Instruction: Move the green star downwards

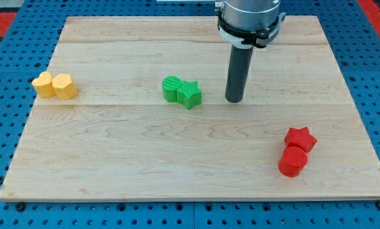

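The green star [190, 94] lies near the middle of the wooden board [113, 159], touching a green round block [172, 88] on its left. My tip [234, 100] stands on the board to the right of the green star, a short gap away and level with it. The dark rod rises from the tip to the arm's grey head at the view's top.
Two yellow blocks [55, 85], a heart shape and a hexagon, sit together at the board's left edge. A red star [301, 138] and a red round block [293, 161] sit together at the lower right. A blue pegboard surrounds the board.
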`<control>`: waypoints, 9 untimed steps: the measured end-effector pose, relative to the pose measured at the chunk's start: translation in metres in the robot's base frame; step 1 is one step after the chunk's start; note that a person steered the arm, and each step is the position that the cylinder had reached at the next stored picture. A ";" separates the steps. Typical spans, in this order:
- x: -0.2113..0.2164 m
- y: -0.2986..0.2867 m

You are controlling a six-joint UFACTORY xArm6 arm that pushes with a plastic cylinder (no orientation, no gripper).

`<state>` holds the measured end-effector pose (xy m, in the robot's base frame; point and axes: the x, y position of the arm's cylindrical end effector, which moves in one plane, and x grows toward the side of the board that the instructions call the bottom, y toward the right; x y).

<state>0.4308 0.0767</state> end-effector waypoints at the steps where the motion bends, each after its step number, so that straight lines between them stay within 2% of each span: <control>1: 0.000 0.030; 2: 0.021 0.060; 3: 0.053 0.054; 4: 0.063 0.015; 6: -0.015 -0.070; 7: -0.009 -0.076; 8: 0.025 -0.068; 9: 0.012 -0.110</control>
<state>0.4428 -0.0333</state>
